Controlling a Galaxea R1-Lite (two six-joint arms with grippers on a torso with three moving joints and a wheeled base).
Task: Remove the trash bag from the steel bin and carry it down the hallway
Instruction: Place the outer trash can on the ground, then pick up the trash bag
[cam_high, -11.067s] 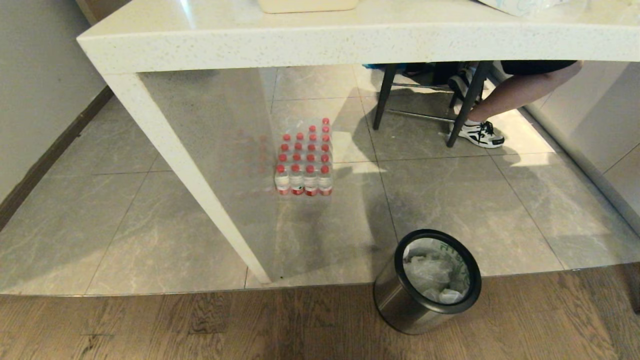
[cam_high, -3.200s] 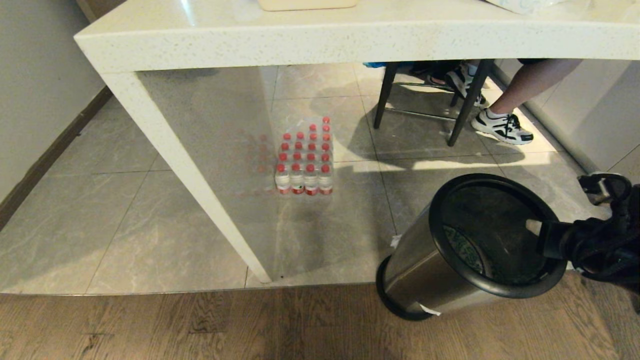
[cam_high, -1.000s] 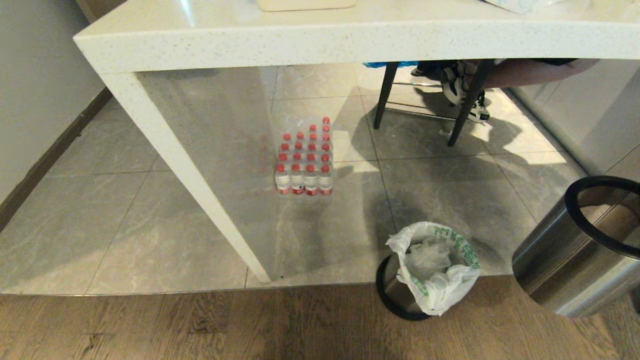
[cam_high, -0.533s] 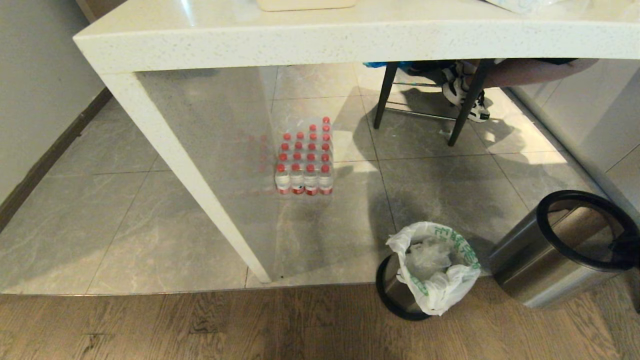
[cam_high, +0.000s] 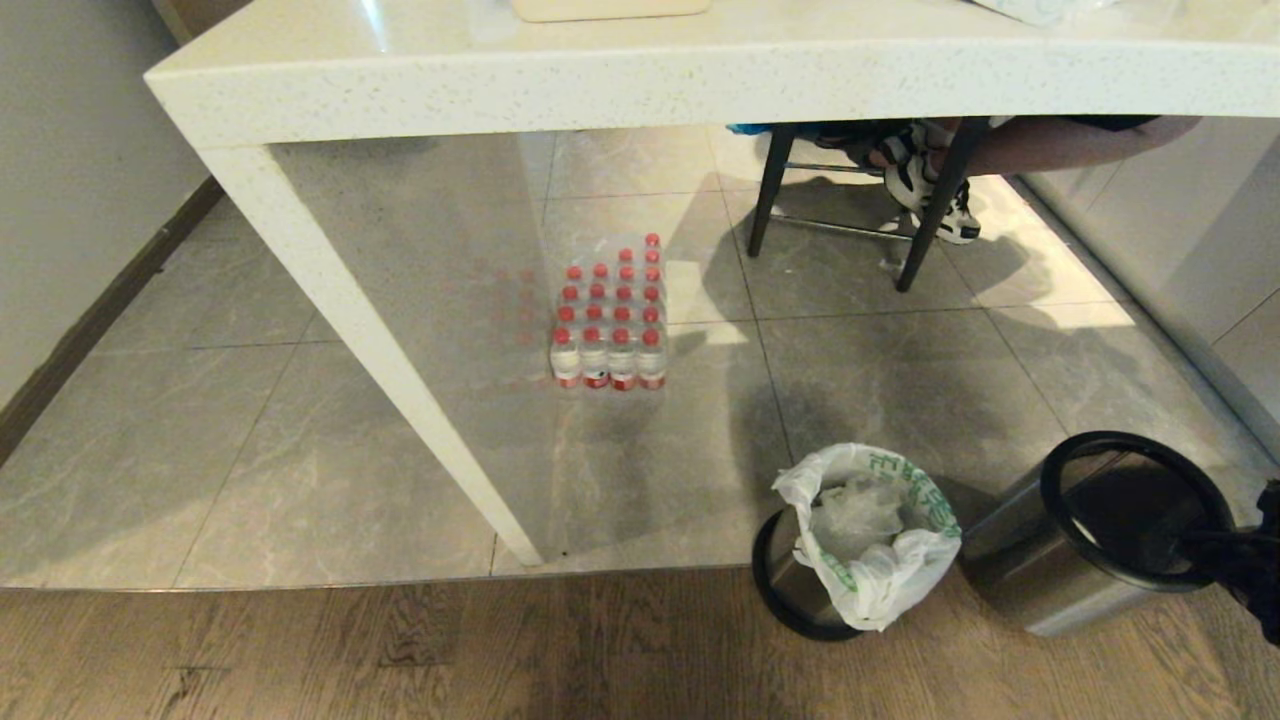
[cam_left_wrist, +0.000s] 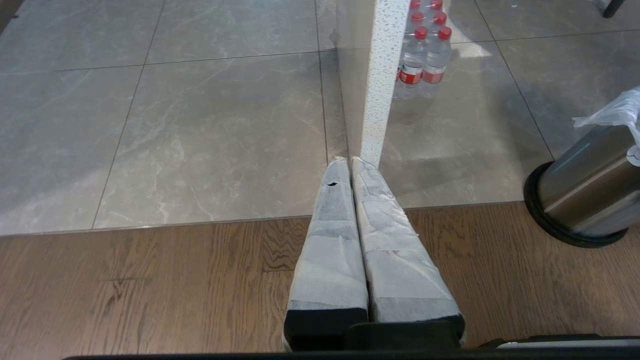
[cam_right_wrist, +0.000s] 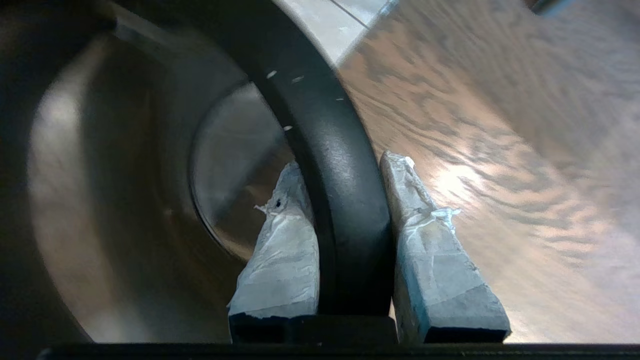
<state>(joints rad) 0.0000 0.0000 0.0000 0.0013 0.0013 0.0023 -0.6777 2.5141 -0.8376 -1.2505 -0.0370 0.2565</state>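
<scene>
Head view: you have the steel bin's outer shell tilted on the floor at lower right, mouth up toward you, its black ring pinched by the right gripper at the frame edge. Just left of it the trash bag still lines the bin's steel body, on a black base where tile meets wood. A white table stands above, with a pack of bottles under it, and a person's legs behind a chair.

Left wrist view: your left gripper hangs with its fingers pressed together, empty, over the wood floor.

Right wrist view: your padded fingers clamp the ring, one inside, one outside.
</scene>
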